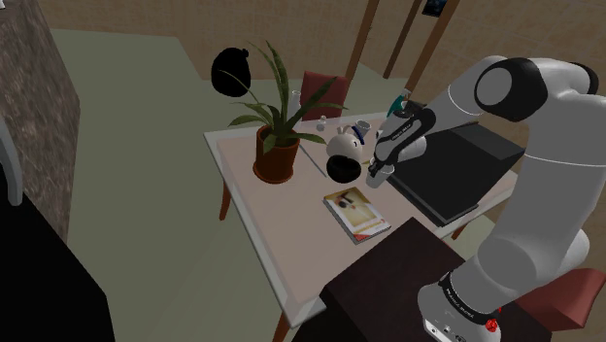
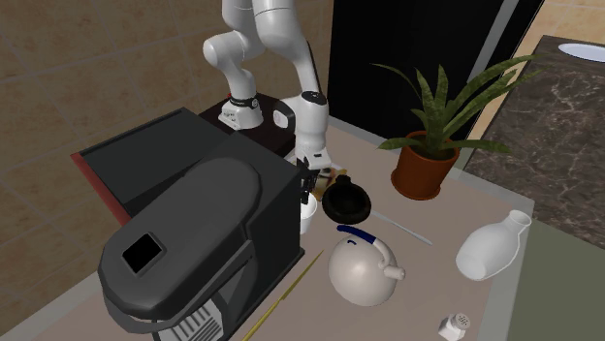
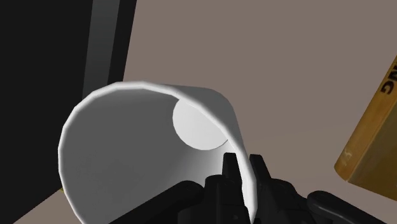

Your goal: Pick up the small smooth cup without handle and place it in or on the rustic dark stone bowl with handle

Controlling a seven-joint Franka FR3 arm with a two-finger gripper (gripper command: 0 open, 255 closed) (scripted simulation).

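Gripper (image 1: 377,175) low beside dark bowl (image 1: 342,168), potted plant (image 1: 277,155), book (image 1: 355,214) on table (image 1: 282,228)

Pale counter (image 1: 272,225) on reddish legs. Dull green floor (image 1: 146,107) all around counter. Red chair (image 1: 320,92) at counter's far side. Mottled stone wall (image 1: 34,107) beyond counter, shoulder view's left.

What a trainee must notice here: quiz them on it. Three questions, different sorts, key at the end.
1. True or false: the pincer is shut on the wall of the white cup.
2. Where is the cup? A) inside the dark bowl; B) beside the black machine, outside the bowl; C) up on a shelf.
3. Fill in: the white teapot has a ____ handle.
Key: 1 true; 2 B; 3 blue.
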